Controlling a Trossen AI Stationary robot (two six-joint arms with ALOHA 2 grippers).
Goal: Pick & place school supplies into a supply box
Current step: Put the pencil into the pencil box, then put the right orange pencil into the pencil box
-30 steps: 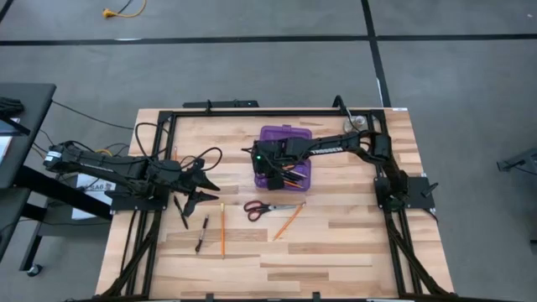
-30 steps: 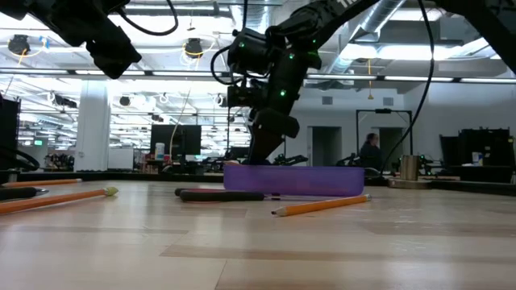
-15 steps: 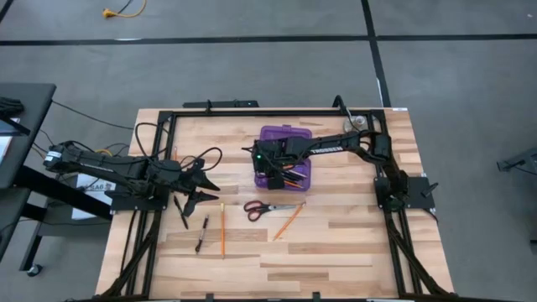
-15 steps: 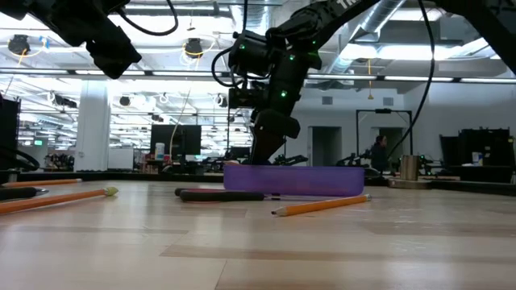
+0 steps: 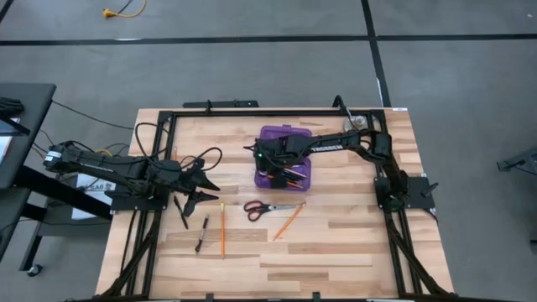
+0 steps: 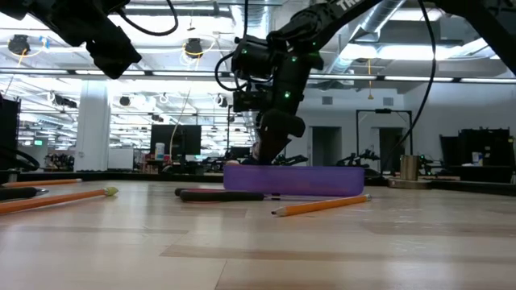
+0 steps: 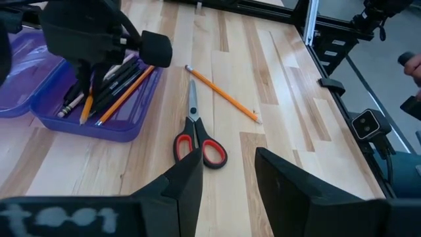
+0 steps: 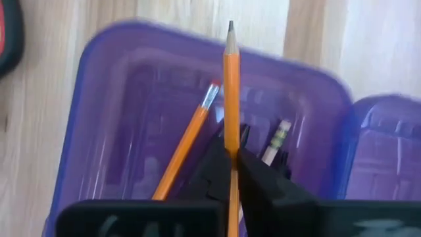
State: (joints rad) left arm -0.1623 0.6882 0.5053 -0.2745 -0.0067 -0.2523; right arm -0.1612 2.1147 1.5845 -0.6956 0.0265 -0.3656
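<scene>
The supply box is a purple case lying open at the table's middle. It holds orange pencils and black pens. My right gripper reaches down into it, shut, in line with one orange pencil whose tip overlaps the box wall. On the table nearer the front lie the scissors, a pencil, another pencil and a pen. My left gripper waits open above the table's left part, holding nothing. My right gripper comes from above, pointing down into the box. Its shut fingertips meet at the middle of the orange pencil's shaft, and the fingers lie across the pencil. Whether they touch it I cannot tell.
A black metal frame runs round the wooden table top. A round silver disc sits at the far right corner. The box's hinged lid lies open on the far side. Bare wood stretches along the near edge.
</scene>
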